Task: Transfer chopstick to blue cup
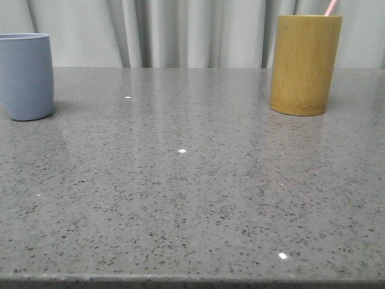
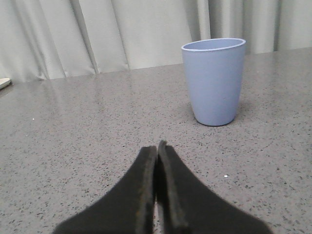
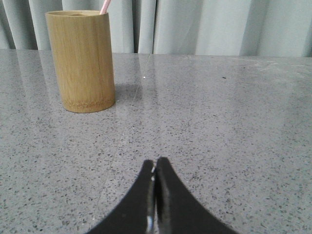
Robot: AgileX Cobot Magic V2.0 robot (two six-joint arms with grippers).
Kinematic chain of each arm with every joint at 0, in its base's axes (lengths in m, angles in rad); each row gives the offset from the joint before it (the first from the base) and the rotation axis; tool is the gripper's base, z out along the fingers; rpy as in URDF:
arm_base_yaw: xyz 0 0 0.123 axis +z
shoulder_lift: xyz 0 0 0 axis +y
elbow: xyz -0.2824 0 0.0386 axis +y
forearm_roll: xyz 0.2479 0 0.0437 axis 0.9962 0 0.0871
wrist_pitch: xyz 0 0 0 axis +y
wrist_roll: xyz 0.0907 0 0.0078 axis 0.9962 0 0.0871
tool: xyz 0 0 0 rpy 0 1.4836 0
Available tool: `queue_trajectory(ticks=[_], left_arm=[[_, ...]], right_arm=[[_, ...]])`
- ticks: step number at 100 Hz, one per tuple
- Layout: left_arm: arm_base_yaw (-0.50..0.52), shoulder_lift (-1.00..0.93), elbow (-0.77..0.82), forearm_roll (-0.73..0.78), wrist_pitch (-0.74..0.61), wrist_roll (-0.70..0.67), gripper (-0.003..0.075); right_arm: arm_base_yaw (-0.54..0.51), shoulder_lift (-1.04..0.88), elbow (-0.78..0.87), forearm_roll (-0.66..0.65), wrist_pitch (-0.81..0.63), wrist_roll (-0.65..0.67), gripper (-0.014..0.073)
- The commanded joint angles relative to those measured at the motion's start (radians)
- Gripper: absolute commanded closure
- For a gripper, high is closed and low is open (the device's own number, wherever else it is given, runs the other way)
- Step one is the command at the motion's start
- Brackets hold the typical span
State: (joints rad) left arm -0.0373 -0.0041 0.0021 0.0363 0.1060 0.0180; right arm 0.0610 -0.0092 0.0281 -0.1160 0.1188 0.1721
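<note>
The blue cup [image 1: 25,76] stands upright at the far left of the grey speckled table; it also shows in the left wrist view [image 2: 214,81]. A pale pink chopstick [image 1: 331,7] pokes out of the yellow-brown bamboo cylinder [image 1: 304,64] at the far right; only its upper end shows, as in the right wrist view [image 3: 104,6]. My left gripper [image 2: 157,146] is shut and empty, low over the table, well short of the blue cup. My right gripper [image 3: 156,162] is shut and empty, well short of the bamboo cylinder [image 3: 82,60]. Neither gripper shows in the front view.
The grey speckled table [image 1: 192,180] runs to a pale curtain [image 1: 180,30] at the back. A small pale object [image 2: 4,83] lies at the table's edge in the left wrist view.
</note>
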Motion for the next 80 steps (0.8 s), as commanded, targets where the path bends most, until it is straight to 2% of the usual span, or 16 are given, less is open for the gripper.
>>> queue_trajectory(ticks=[1, 52, 80], left_arm=[[0.003, -0.035, 0.008, -0.008, -0.075, -0.007, 0.0739], [0.003, -0.035, 0.008, -0.008, -0.075, -0.007, 0.0739], [0.003, -0.035, 0.008, -0.008, -0.138, -0.007, 0.0739]], right_arm=[[-0.006, -0.017, 0.0, -0.001, -0.085, -0.008, 0.0662], [-0.006, -0.017, 0.0, -0.001, -0.085, -0.008, 0.0662], [-0.006, -0.017, 0.0, -0.001, -0.111, -0.008, 0.0662]])
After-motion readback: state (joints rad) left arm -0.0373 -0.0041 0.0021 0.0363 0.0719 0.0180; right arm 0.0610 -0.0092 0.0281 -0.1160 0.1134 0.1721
